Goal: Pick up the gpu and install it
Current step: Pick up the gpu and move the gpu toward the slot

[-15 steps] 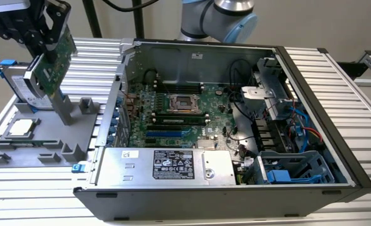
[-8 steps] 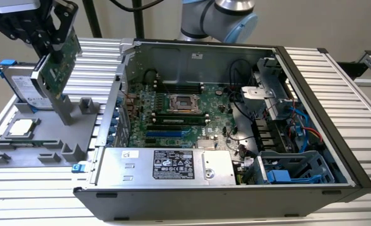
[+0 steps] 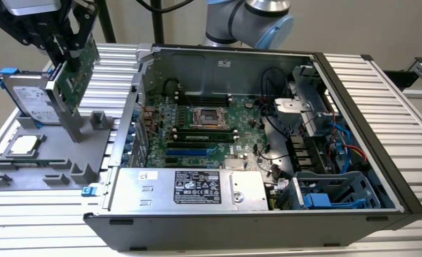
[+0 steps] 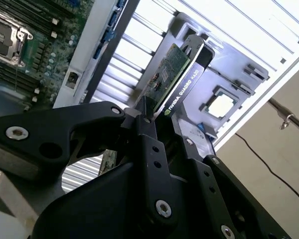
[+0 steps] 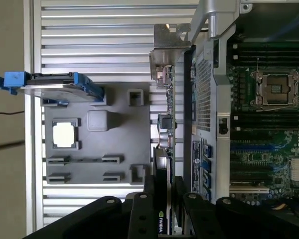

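Note:
The gpu (image 3: pixel 78 67) is a thin green card with a silver end bracket, standing upright at the exterior view's left. My gripper (image 3: pixel 62 60) is shut on its upper edge. The bracket's lower end hangs clear of the grey holder tray (image 3: pixel 54 160). In the second wrist view the black fingers (image 4: pixel 145 130) clamp the gpu (image 4: pixel 175 82) between them. Edge-on in the first wrist view, the gpu (image 5: pixel 167 119) runs from my gripper (image 5: pixel 164 188) beside the case's outer wall. The open computer case (image 3: pixel 354 96) lies to the exterior view's right, its motherboard (image 3: pixel 196 126) exposed.
A silver hard drive in a blue frame (image 3: pixel 27 99) stands on the tray beside the gpu, and a processor chip (image 3: pixel 22 145) lies in front of it. Inside the case are blue expansion slots (image 3: pixel 189 152), a power supply (image 3: pixel 189 187) and drive cages (image 3: pixel 325 193). Ribbed metal table (image 3: pixel 382 80) surrounds everything.

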Available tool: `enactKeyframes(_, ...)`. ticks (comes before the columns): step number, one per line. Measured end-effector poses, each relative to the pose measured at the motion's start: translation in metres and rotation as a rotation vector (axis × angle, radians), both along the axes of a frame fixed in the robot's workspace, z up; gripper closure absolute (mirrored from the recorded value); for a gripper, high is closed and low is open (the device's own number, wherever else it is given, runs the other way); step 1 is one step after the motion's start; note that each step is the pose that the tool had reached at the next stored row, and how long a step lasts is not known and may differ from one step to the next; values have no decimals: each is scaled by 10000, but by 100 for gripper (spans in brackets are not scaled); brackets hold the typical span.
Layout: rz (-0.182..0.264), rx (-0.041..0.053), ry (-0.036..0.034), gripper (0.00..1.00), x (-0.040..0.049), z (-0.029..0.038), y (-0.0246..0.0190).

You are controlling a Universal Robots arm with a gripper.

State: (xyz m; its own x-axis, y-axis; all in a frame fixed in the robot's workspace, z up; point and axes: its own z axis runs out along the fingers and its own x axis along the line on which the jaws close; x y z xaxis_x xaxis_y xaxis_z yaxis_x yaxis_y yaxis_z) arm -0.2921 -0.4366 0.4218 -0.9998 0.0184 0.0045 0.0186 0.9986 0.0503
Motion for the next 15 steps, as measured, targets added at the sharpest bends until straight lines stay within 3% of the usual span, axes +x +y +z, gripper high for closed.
enactKeyframes(15,120,0,0,100,268,6,0)
